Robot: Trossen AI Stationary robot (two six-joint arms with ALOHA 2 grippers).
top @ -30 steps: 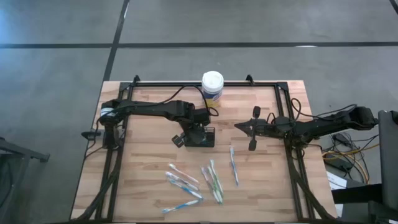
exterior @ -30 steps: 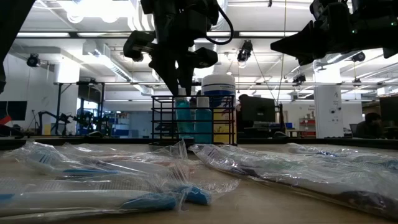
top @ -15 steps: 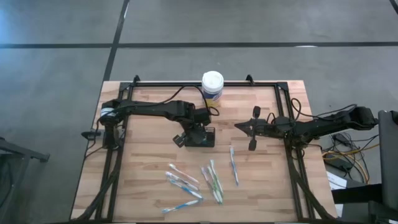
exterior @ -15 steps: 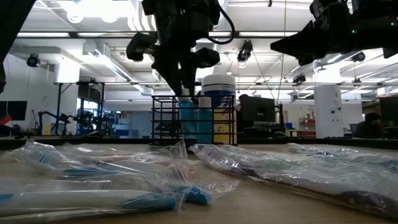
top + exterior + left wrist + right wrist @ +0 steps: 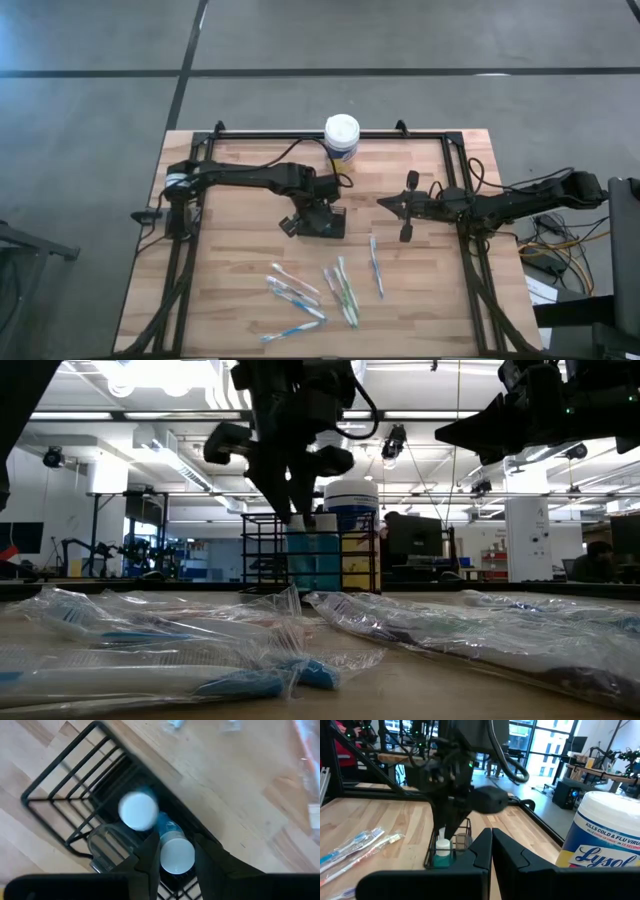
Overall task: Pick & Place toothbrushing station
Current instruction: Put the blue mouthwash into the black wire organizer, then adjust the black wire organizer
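Note:
The toothbrushing station (image 5: 328, 222) is a small black wire holder standing on the wooden table near its middle; it also shows in the low view (image 5: 262, 550) and the left wrist view (image 5: 60, 790). Two blue bottles with white caps stand in it, along with a clear cup (image 5: 107, 840). My left gripper (image 5: 176, 865) reaches down into the holder from above, shut on the nearer blue bottle (image 5: 177, 855). My right gripper (image 5: 383, 203) hovers shut and level to the right of the holder, touching nothing. My left gripper pinches the white cap (image 5: 186, 856) of the blue bottle between its two fingers, one on each side. The fingers come from above, pointing steeply down. The bottle stands upright inside the holder beside the other bottle (image 5: 138, 810); its base is hidden.
A white-lidded Lysol canister (image 5: 342, 137) stands at the table's far edge behind the holder. Several toothbrushes in clear wrappers (image 5: 320, 290) lie scattered on the near half of the table. A black frame (image 5: 300, 135) runs round the table's edges.
In the low view the held blue bottle has sunk a little deeper into the holder and now stands close beside the other bottle, with my left gripper still shut on it.

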